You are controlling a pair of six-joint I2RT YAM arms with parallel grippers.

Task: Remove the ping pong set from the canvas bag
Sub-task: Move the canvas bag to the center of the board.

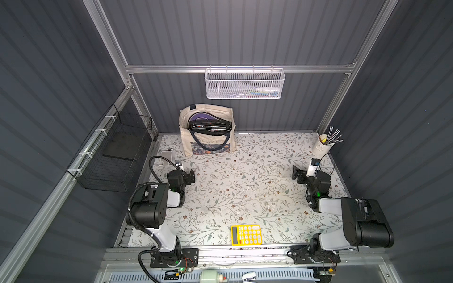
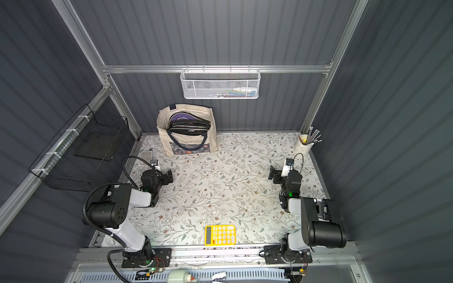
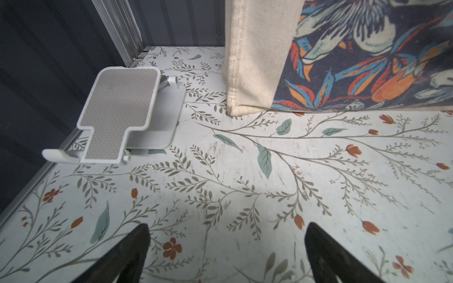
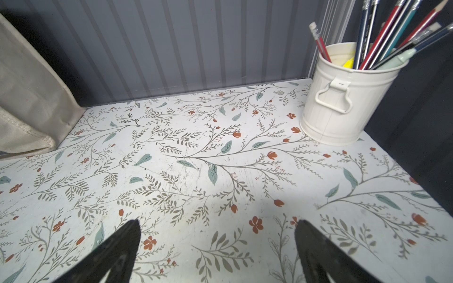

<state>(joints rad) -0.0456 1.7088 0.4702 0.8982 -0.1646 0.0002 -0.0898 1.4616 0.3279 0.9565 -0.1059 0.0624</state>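
While the ping pong set (image 1: 210,123) sat inside the canvas bag (image 1: 208,147) at the back of the bench (image 1: 245,171), your left pincer (image 3: 226,229) and right pincer (image 4: 218,224) stood wide open, empty, well apart from it. Removal looked unstarted; next you needed to reach into the bag's mouth.

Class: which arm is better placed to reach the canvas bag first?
Left. The left gripper, open, sits nearer the canvas bag, which stands toward that side; the right gripper is farther off.
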